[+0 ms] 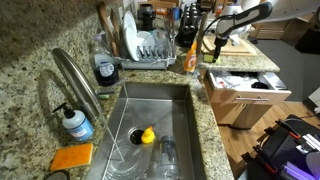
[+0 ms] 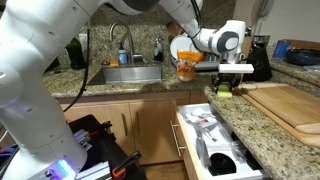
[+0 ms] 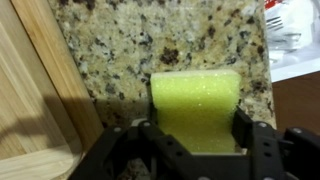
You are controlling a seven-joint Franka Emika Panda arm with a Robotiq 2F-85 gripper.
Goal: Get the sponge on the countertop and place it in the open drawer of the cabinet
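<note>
The yellow sponge [image 3: 196, 108] sits between my gripper's [image 3: 194, 132] two black fingers, which are closing on both of its sides. It rests at or just above the speckled granite countertop [image 3: 150, 40], near the counter's edge. In both exterior views the gripper [image 2: 228, 84] [image 1: 211, 45] points down at the counter with the sponge [image 2: 226, 91] between its tips. The open drawer [image 2: 184, 140] [image 1: 222, 92] of the light wooden cabinet [image 2: 140, 125] is pulled out just below that spot and holds white and black items.
A wooden cutting board [image 2: 290, 105] [image 3: 25, 90] lies beside the gripper. An orange bag [image 2: 186, 68] [image 1: 190, 58] stands close by. The steel sink [image 1: 170, 100] holds a yellow duck [image 1: 147, 135]. An orange pad [image 1: 72, 157] and a dish rack [image 1: 145, 45] are further off.
</note>
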